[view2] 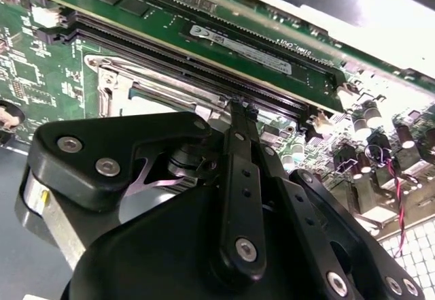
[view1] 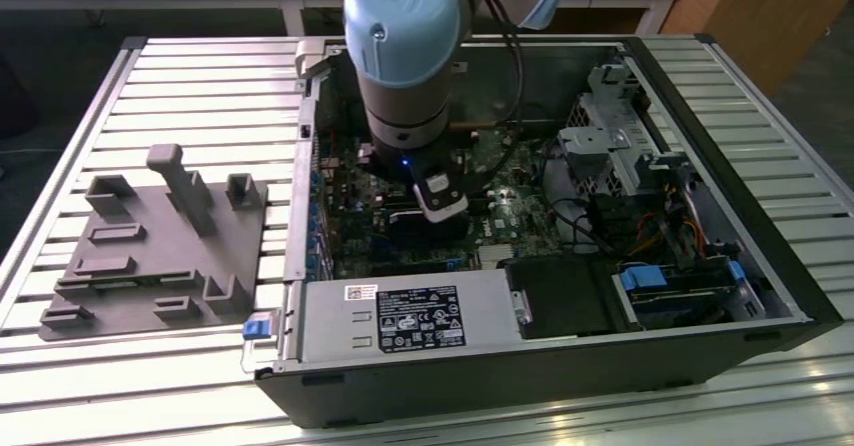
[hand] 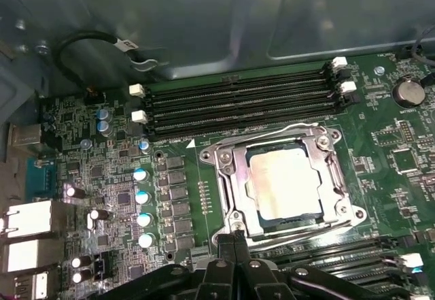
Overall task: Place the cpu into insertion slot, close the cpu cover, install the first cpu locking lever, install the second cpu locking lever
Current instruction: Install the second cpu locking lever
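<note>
1. Inside the open computer case (view1: 747, 296), the arm's black gripper (hand: 234, 235) hangs low over the green motherboard (hand: 272, 75).
2. Gripper fingers (view2: 241, 120) are pressed together, thin and flat, holding nothing, tips at the socket edge.
3. Square silvery-tan cpu (hand: 284, 181) lies in the socket, framed by the grey metal cpu cover (hand: 234, 177).
4. Long black memory slots (hand: 238, 99) run beside the socket.

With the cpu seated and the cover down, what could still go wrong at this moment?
The gripper sits right at the edge of the cpu cover, so a slip could scrape the cpu or bend the frame. Memory slots flank the socket closely; a sideways move might strike their latches.
</note>
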